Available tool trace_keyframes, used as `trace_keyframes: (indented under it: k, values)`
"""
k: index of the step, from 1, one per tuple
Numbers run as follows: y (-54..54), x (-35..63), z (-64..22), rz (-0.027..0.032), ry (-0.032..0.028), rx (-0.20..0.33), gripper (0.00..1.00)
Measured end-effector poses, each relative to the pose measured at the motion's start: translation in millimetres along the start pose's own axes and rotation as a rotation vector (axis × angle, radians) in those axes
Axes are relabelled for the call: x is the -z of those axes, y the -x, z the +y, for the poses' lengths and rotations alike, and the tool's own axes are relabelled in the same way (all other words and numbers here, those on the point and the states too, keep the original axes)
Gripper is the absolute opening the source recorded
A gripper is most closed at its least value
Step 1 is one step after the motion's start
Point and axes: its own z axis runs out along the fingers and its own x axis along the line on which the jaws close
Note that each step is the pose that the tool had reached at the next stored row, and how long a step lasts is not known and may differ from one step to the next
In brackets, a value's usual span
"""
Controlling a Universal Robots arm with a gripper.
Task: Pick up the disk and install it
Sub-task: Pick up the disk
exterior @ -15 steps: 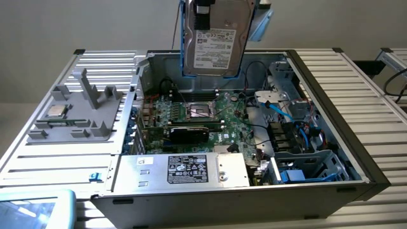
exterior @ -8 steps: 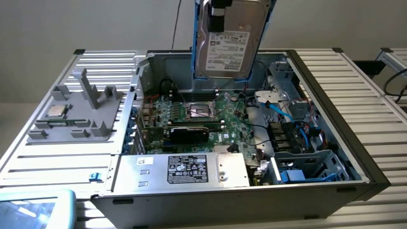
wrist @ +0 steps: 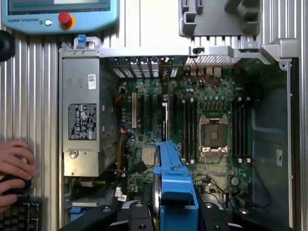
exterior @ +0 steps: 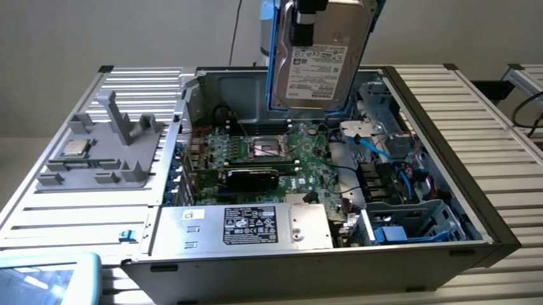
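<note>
We see the gripper [exterior: 307, 19] pinching the disk [exterior: 321, 60] at its upper end, one dark finger lying over the labelled face. The disk hangs on edge, label toward the exterior view, its blue carrier running down the side on the exterior view's left. It is in the air over the far edge of the open computer case [exterior: 441, 146], above the motherboard [exterior: 271, 152] and touching nothing below. From the wrist view the carrier's blue edge stands out over the board, near the CPU socket [wrist: 213, 134].

We judge the disk stiff and rather heavy for its bulk – a metal body that won't bend, but that takes knocks badly. Its label face looks smooth, so a light pinch could slip. The blue frame is plastic and probably gives a little. We would hold the metal body across its flat faces, as here – not the tabs.

The power supply box [exterior: 246, 225] sits along the case's near edge. A person's hand [wrist: 14, 166] rests on the slatted table [exterior: 500, 127] outside the case.
</note>
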Motion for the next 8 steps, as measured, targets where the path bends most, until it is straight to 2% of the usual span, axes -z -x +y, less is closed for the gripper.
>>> trace_keyframes:
  k: [8]
  values:
    - [-13.0,1.7,-14.5,0.0019,-0.0018,0.0,0.37]
